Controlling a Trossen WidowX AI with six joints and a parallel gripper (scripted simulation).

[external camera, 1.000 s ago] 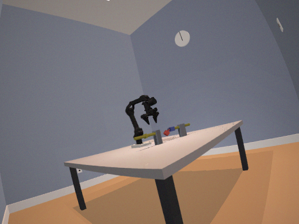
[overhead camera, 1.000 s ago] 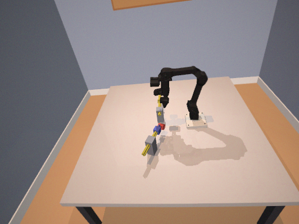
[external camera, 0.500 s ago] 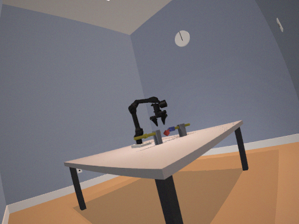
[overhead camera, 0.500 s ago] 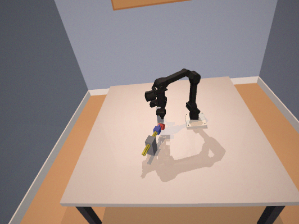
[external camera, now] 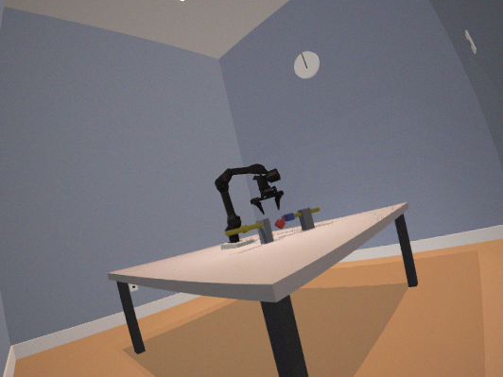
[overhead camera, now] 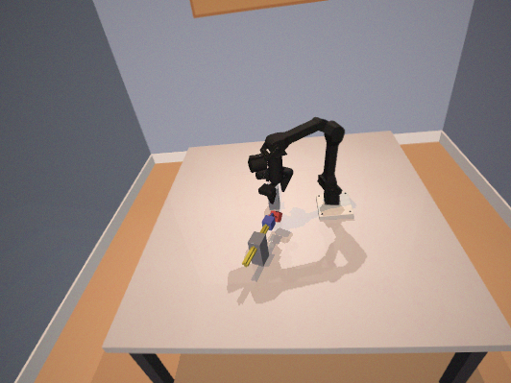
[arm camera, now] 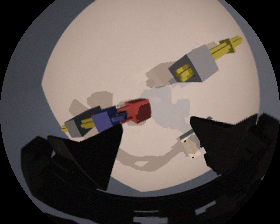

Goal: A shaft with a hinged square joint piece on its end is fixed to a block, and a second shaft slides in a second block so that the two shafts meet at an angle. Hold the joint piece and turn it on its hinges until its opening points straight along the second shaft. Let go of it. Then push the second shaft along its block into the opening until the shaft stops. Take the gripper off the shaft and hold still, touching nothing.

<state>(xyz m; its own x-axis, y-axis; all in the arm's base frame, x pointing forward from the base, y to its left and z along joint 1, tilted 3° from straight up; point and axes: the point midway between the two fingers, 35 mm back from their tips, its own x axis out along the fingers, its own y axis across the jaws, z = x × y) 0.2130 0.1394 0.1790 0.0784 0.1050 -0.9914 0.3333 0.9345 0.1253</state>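
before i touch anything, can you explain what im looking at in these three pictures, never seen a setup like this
The machine is one black jointed arm standing on a pale base plate at the table. At its end are two black fingers, spread wide and holding nothing.

The first picture looks down from above, the second comes from low beside the table, and the third is taken at the arm's wrist, past the fingers.

On the table stand two gray blocks. One carries a yellow shaft with a blue piece and a red piece at its end. The other carries a second yellow shaft, separate from the red piece.
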